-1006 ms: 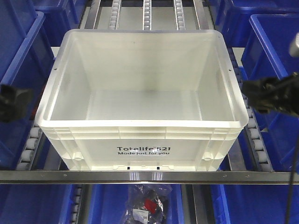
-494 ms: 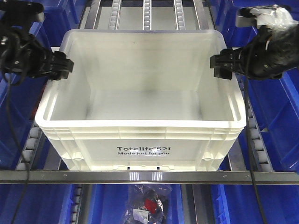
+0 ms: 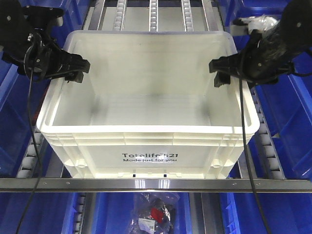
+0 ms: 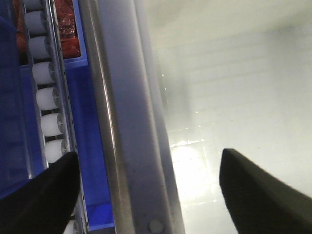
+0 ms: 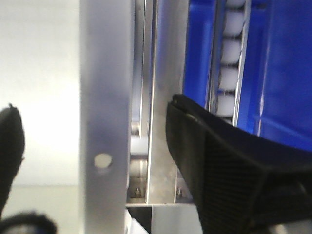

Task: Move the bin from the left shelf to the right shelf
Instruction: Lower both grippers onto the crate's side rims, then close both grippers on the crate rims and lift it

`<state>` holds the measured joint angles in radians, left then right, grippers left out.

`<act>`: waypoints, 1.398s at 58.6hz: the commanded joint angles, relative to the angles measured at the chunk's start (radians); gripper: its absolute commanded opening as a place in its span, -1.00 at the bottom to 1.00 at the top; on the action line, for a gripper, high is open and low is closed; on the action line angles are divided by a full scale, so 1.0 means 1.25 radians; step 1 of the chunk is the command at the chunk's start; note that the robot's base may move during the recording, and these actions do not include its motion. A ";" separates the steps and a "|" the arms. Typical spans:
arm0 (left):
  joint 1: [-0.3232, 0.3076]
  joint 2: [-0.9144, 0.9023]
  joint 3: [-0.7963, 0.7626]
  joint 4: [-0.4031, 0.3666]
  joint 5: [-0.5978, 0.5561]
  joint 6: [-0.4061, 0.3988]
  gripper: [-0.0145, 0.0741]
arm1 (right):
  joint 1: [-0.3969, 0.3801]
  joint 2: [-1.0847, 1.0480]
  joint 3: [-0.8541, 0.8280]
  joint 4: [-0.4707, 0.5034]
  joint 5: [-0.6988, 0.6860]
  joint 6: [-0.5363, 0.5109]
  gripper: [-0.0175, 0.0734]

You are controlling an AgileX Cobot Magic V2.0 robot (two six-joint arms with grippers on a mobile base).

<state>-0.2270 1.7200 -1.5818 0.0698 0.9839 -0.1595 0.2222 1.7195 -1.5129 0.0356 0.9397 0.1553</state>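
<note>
Left wrist-mounted view has the left gripper [image 4: 148, 195] with its two dark fingers spread wide. One finger sits outside and one inside the left wall of the bin [image 4: 234, 73], and nothing is pinched yet. The right gripper [image 5: 95, 126] stands the same way, fingers apart with the bin's right rim running up between them. The bin therefore sits between the two grippers, resting on the roller lane, its printed face toward the camera. I judge the step in hand to be taking hold, before any lift. The next move calls for both grippers to close on the side walls together, then raise the bin level and carry it toward the robot's right. Room is tight just outside each gripper: the outer fingers drop into the narrow slot between the bin wall and the rail of white wheels [image 4: 46, 95]. Blue bins [image 3: 287, 48] crowd close beyond that on both sides. In front of and below the grippers, the steel front bar [image 3: 156, 184] lies against the bin's foot, so the bin probably has to rise clear of it before coming out. Behind the grippers the grey roller strips [image 3: 153, 14] are bare. A cable [image 3: 246, 146] hangs from the right arm past the bin's corner and could snag. The right side of the shelf shows only in part.
</note>
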 commanded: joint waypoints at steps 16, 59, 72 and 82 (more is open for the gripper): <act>-0.002 -0.010 -0.028 -0.003 0.012 -0.006 -0.40 | -0.002 -0.006 -0.028 0.001 -0.048 -0.014 -0.42; -0.002 -0.012 -0.028 0.023 0.094 -0.029 -0.69 | -0.002 -0.059 -0.028 -0.035 0.006 -0.007 -0.62; -0.002 -0.012 -0.028 0.023 0.094 -0.029 -0.69 | -0.002 -0.059 -0.028 -0.049 0.025 -0.007 -0.61; -0.002 -0.017 -0.028 0.023 0.091 -0.029 -0.69 | -0.002 -0.059 -0.050 -0.049 0.043 -0.007 -0.60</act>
<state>-0.2244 1.7501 -1.5902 0.0513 1.0643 -0.2222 0.2254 1.7227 -1.5149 0.0087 0.9645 0.1415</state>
